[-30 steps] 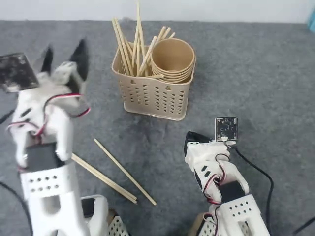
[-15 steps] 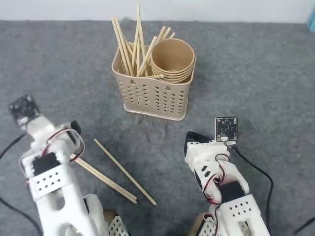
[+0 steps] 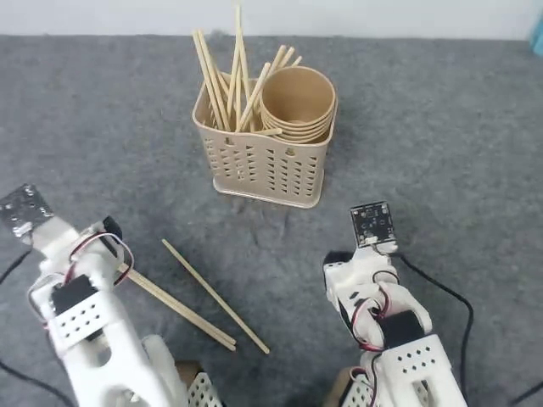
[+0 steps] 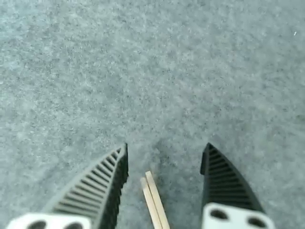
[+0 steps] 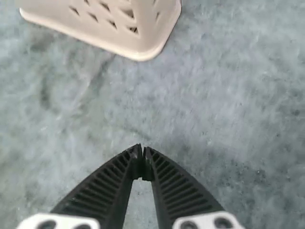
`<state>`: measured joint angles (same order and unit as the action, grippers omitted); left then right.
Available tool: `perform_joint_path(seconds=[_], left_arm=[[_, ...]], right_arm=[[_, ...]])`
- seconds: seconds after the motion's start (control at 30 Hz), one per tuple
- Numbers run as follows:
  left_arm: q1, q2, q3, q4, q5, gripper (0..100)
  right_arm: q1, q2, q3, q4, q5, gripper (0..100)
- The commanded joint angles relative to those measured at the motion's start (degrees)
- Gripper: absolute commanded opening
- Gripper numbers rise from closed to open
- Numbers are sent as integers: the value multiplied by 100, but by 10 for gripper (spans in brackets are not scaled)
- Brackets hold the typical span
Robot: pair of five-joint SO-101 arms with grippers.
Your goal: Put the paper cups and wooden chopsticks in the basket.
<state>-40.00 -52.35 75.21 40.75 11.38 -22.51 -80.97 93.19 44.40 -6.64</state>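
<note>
A beige slotted basket (image 3: 265, 165) stands at the back middle of the grey carpet. It holds a stack of paper cups (image 3: 297, 103) and several upright wooden chopsticks (image 3: 227, 76). On the carpet in front lie a pair of chopsticks (image 3: 180, 309) side by side and a single chopstick (image 3: 214, 296). My left gripper (image 4: 167, 148) is open and low over the carpet, its fingers (image 4: 106, 185) straddling the far end of the chopstick pair (image 4: 153, 200). In the high view the left gripper (image 3: 112, 242) sits at the lower left. My right gripper (image 5: 142, 151) is shut with nothing in it, pointing toward the basket's corner (image 5: 125, 29).
The right arm (image 3: 373, 297) stands at the lower right, and its gripper (image 3: 333, 256) is a short way in front of the basket. Open carpet lies to both sides of the basket and between the arms.
The left arm has dropped from a raised pose down to the carpet, so its open fingers now flank the end of the chopstick pair. The right arm shifted slightly.
</note>
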Motion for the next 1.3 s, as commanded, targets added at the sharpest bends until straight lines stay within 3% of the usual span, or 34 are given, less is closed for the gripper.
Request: perform_joint_path(seconds=[0.0,0.37,0.8,1.27], left_arm=[[-35,-79,-48,-132,-9,233],[-26,44,-127,97,193,232],[-53,3648,-2193,132,273,231],[-53,3077,-1912,281,264,231]], right_arm=[[-233,-57,-396,57,123,9],[-857,-48,-387,84,132,9],[-910,-48,-378,31,132,9],[-1578,22,-712,40,132,9]])
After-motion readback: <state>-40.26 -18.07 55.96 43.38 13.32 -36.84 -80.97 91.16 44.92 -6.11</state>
